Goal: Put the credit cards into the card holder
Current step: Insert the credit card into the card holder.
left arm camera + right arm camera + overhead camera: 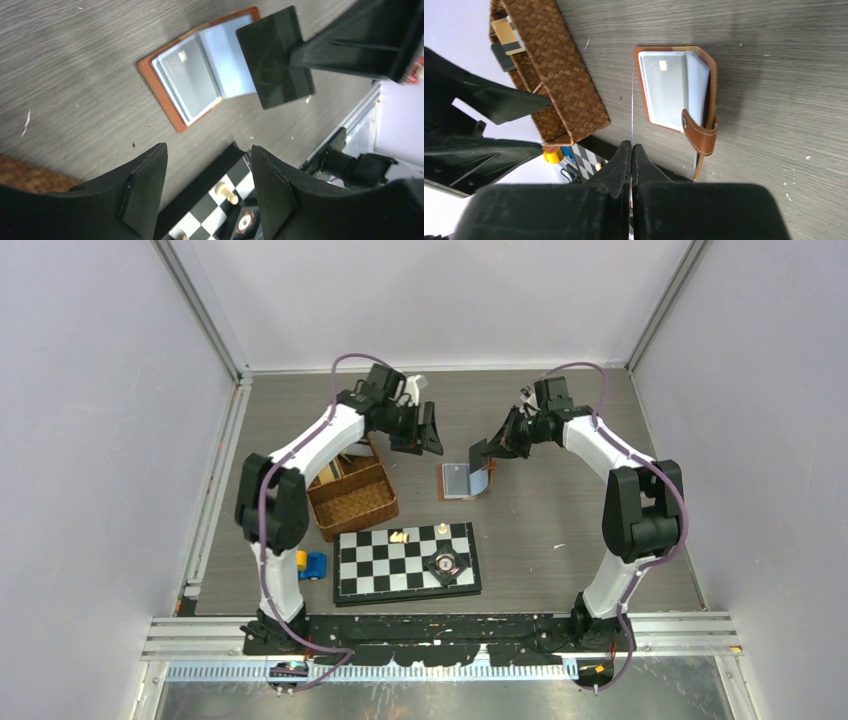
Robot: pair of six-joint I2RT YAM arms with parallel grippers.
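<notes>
The tan-brown card holder [447, 483] lies open on the table, also seen in the left wrist view [159, 95] and the right wrist view [710, 90]. A pale grey card [666, 90] lies flat on its inside, and its snap strap [698, 135] curls over one edge. My right gripper [631, 146] is shut on another credit card, seen edge-on as a thin line [632, 100] just left of the holder. From the left wrist view this held card is a dark flat rectangle [275, 57] above the holder's right half. My left gripper [207, 150] is open and empty, hovering left of the holder [425, 435].
A brown wicker basket [352, 498] with a few flat items inside stands left of the holder. A chessboard [400, 565] with small pieces and a chip [443, 565] lies in front of it. A yellow and blue toy [310, 563] sits at the board's left.
</notes>
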